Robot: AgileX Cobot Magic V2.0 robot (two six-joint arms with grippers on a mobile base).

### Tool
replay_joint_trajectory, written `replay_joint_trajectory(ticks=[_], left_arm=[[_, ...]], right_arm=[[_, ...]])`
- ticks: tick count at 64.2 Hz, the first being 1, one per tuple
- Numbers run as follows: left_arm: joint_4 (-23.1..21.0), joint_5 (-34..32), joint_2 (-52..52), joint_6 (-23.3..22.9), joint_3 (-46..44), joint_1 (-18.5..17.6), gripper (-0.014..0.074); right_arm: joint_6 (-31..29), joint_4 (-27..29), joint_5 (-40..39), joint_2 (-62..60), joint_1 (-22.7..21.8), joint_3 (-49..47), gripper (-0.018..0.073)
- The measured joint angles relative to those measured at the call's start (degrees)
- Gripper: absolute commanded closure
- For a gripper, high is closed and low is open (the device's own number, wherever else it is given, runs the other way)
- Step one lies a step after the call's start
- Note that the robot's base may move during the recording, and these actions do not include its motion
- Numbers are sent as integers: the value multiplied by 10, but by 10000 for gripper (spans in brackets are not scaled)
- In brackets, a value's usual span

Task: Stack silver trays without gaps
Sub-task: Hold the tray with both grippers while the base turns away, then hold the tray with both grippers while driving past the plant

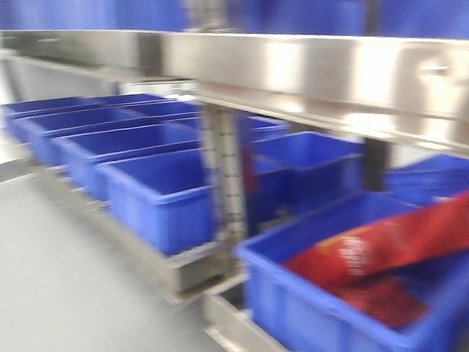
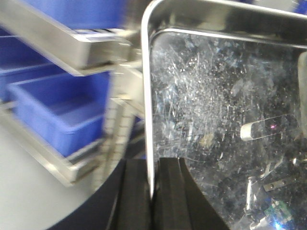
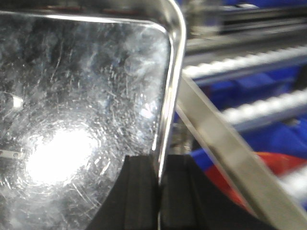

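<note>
The stainless shelf rack (image 1: 315, 65) is carrying deep blue plastic bins (image 1: 155, 198), too blurred for counting, one holding a red packet (image 1: 385, 250). Beside the rack, one scratched, round-cornered silver tray (image 2: 216, 96) is hanging, left end effector (image 2: 152, 191) and right end effector (image 3: 158, 182) each clenching its rolled rim.

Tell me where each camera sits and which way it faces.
Front view: looks forward at a broad steel shelf rail and deep blue plastic bins, one holding a red bag; no robot parts show.
Left wrist: sits behind the left gripper, looking along its black fingers, shut on the rolled rim of a shallow scratched stainless-steel tray.
Right wrist: behind the right gripper, shut likewise on the rim of such a tray.
Shared: both wrist views show clamped tray rim, blue bins beyond.
</note>
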Motion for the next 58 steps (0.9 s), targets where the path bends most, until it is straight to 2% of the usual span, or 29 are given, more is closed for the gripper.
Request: replay_joint_trajectory(ticks=[58], left_arm=[[0,0,0,0,0,0,612]], right_arm=[[0,0,-1,0,0,0,626]])
